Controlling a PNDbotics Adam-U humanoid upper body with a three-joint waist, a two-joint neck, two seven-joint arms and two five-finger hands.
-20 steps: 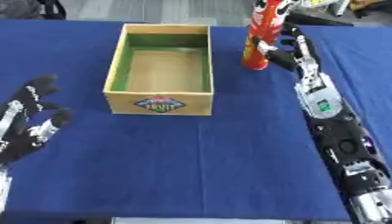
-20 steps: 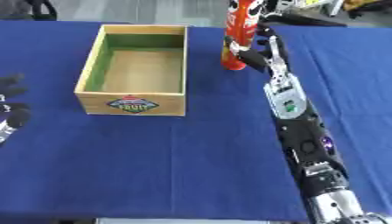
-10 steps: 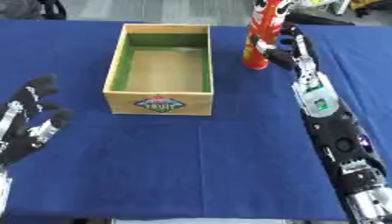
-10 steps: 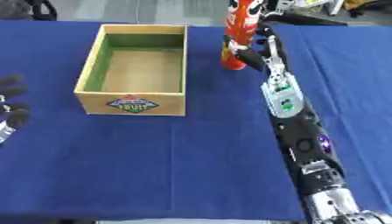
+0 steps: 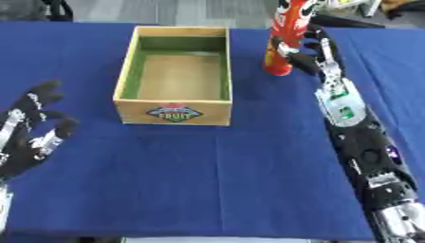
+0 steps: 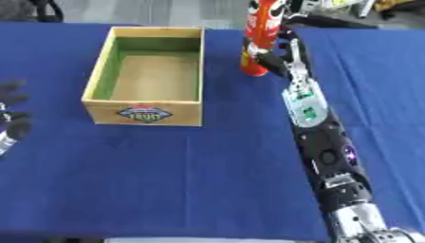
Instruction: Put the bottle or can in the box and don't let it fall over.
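Right hand (image 5: 309, 51) curled around the upright red bottle (image 5: 285, 38), just right of the wooden box (image 5: 173, 76) (green-lined inside). Left hand (image 5: 29, 133) idle at lower left, fingers spread.

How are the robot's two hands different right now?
The right hand is stretched far across the blue table, right against the red bottle; the left hand is near the lower left edge, touching nothing. The right hand's fingers curl round the bottle's lower part; the left hand's fingers are spread open, pointing to the right. The right hand is beside the wooden box; the left hand is well short of it. Both are black.
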